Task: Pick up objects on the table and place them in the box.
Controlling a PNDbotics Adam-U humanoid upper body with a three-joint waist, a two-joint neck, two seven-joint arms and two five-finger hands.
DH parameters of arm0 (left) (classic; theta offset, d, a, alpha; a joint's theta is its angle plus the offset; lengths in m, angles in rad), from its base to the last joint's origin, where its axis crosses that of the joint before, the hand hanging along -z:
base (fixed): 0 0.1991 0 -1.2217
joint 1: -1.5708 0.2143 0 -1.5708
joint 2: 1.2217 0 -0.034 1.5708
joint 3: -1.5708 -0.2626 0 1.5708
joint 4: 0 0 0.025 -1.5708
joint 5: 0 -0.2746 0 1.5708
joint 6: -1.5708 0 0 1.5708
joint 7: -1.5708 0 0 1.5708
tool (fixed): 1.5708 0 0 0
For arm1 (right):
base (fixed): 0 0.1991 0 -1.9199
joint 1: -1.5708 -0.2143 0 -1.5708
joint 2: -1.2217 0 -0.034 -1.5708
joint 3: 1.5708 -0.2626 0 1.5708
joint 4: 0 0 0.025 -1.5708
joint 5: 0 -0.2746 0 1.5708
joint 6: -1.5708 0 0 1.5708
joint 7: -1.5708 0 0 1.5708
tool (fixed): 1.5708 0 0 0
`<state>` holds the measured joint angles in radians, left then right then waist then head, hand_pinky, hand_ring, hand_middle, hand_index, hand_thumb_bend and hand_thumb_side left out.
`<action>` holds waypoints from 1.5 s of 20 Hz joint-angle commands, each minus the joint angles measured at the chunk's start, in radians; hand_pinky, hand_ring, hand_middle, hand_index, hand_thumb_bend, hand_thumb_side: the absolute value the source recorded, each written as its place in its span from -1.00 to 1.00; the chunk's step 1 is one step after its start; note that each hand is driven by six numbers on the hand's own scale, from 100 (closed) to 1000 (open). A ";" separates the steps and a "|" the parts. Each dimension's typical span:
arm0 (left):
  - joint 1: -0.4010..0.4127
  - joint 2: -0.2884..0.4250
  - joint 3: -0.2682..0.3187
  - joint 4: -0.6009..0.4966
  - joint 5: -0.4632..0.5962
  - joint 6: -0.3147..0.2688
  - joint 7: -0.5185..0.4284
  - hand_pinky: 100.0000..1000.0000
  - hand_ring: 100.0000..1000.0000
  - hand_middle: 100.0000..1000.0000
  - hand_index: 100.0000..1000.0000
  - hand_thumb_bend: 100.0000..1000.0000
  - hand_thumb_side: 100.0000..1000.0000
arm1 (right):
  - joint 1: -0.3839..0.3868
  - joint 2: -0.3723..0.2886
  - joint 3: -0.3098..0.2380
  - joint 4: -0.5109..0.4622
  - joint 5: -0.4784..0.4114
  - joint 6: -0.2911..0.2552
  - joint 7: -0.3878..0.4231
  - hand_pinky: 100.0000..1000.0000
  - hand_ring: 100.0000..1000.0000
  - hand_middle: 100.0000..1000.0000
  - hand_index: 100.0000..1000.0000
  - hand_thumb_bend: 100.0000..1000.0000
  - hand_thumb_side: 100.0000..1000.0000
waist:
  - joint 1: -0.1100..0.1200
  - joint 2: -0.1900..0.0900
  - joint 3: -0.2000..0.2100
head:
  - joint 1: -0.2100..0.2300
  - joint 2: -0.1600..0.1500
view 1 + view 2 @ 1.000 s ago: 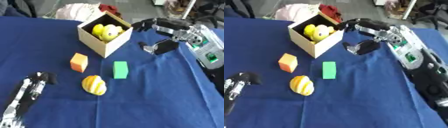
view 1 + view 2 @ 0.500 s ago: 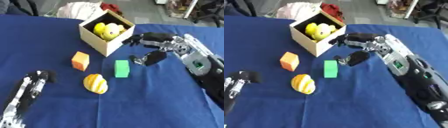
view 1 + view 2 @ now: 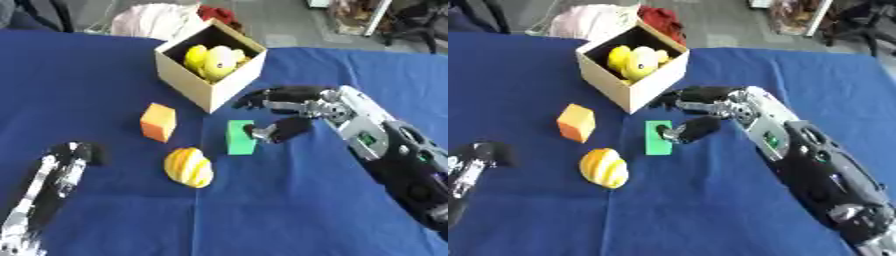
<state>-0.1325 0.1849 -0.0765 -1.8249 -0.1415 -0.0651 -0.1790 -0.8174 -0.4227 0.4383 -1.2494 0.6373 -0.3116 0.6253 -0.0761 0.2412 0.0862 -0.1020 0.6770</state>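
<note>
Your green block [image 3: 240, 137] lies mid-table on the blue cloth [image 3: 289, 210], just in front of the box [image 3: 208, 65] holding yellow toys [image 3: 213, 60]. Your right hand [image 3: 284, 112] is spread around it, thumb not yet touching it. Orange block [image 3: 158, 122] and yellow striped object [image 3: 188, 167] sit leftward. Your left hand [image 3: 66, 162] rests near the table's lower-left corner, fingers relaxed.

Open blue table [image 3: 289, 200] below; box [image 3: 203, 75] close above the green block [image 3: 239, 137].
</note>
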 commanded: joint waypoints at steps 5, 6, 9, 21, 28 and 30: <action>-0.007 0.006 0.003 -0.014 -0.004 0.000 0.000 0.27 0.05 -0.09 0.25 -1.00 0.58 | -0.029 0.004 -0.002 0.027 0.069 -0.028 0.011 0.77 0.92 1.00 1.00 -1.00 0.91 | 0.006 -0.023 0.001 | -0.007 0.000; -0.007 0.006 0.003 -0.014 -0.004 0.000 0.000 0.27 0.05 -0.09 0.25 -1.00 0.58 | -0.030 0.006 -0.002 0.030 0.078 -0.030 0.012 0.76 0.92 1.00 1.00 -1.00 0.91 | 0.006 -0.023 0.001 | -0.007 0.000; -0.007 0.005 0.003 -0.013 -0.004 0.000 -0.001 0.27 0.05 -0.09 0.25 -1.00 0.58 | -0.033 0.016 -0.001 0.041 0.106 -0.036 0.012 0.72 0.87 1.00 1.00 -1.00 0.79 | 0.005 -0.023 0.001 | -0.008 -0.001; -0.010 0.005 0.003 -0.012 -0.003 0.000 -0.001 0.27 0.05 -0.08 0.25 -1.00 0.58 | -0.038 0.043 -0.009 0.072 0.178 -0.048 -0.071 0.14 0.25 0.37 0.91 -1.00 -0.64 | 0.002 -0.024 0.008 | -0.013 -0.005; -0.012 0.005 0.003 -0.013 -0.002 0.000 -0.001 0.27 0.05 -0.08 0.25 -1.00 0.57 | -0.042 0.045 -0.019 0.076 0.194 -0.055 -0.121 -0.10 0.01 0.06 0.79 -1.00 -0.65 | 0.003 -0.025 0.008 | -0.018 -0.007; -0.012 0.006 0.003 -0.013 -0.002 0.000 -0.001 0.27 0.05 -0.08 0.25 -1.00 0.57 | -0.048 0.040 -0.024 0.062 0.186 -0.056 -0.133 -0.13 -0.03 -0.01 0.76 -1.00 -0.66 | 0.004 -0.025 0.007 | -0.020 -0.007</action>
<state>-0.1339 0.1845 -0.0765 -1.8249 -0.1415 -0.0652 -0.1791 -0.8430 -0.3650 0.4291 -1.1726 0.8232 -0.3667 0.5042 -0.0763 0.2412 0.0938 -0.1177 0.6767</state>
